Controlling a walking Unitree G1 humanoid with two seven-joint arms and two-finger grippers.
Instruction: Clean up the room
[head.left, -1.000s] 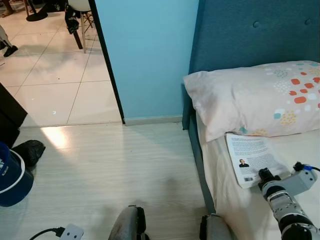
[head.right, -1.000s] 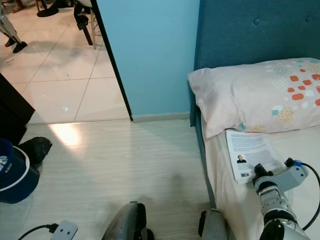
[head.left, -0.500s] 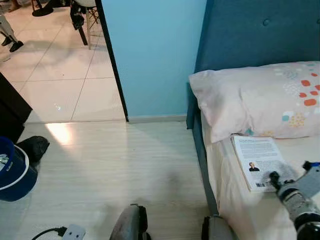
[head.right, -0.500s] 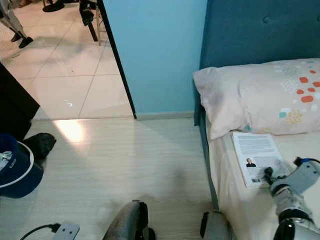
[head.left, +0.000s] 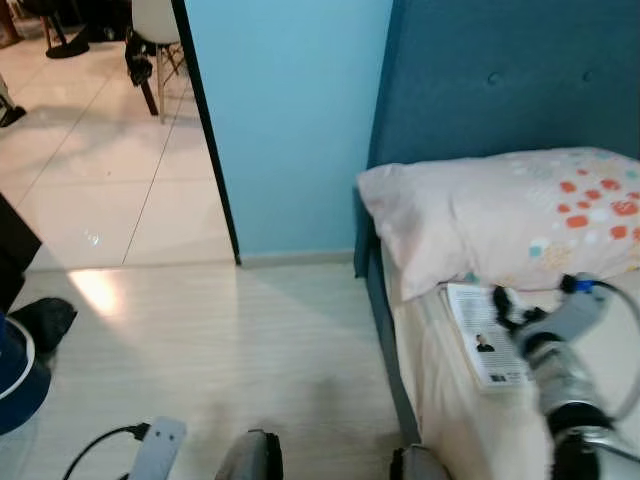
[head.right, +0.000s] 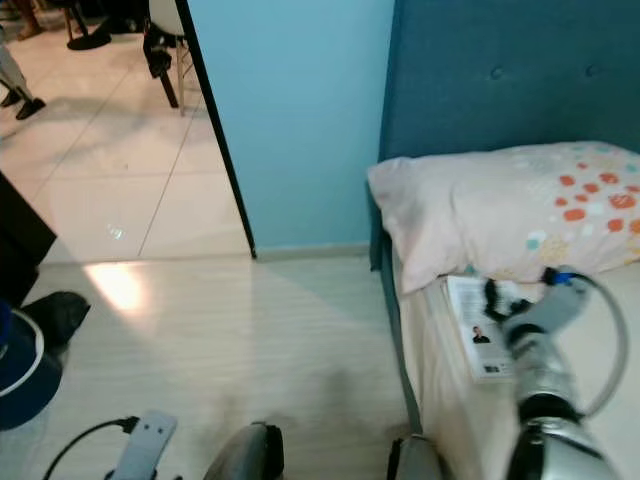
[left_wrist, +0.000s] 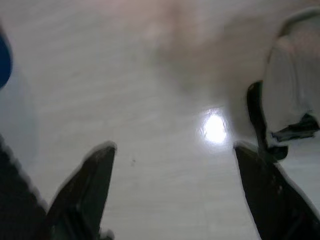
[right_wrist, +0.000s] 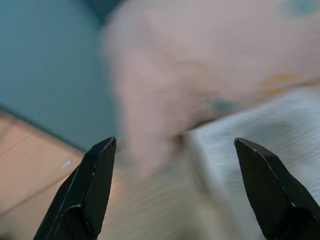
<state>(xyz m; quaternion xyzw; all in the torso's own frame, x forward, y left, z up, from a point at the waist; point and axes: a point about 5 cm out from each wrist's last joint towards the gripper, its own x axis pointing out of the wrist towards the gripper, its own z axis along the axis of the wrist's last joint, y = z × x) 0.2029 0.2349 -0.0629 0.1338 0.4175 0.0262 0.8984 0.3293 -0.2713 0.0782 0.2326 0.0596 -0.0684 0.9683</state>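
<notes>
pillow: pale pink, orange, teal and yellow dot clusters at 3 o'clock | headboard: dark teal, tufted | wall: light blue | book: white cover, small dark portrait | floor: pale wood planks | tiles: white, 10 o'clock

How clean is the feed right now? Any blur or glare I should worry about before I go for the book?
Eye views: slight motion blur, right arm smeared, book cover still readable; bright patch on the floor. Right wrist view: pillow heavily blurred, fingertips sharp. Left wrist view: soft, with a glare spot on the floor.
</notes>
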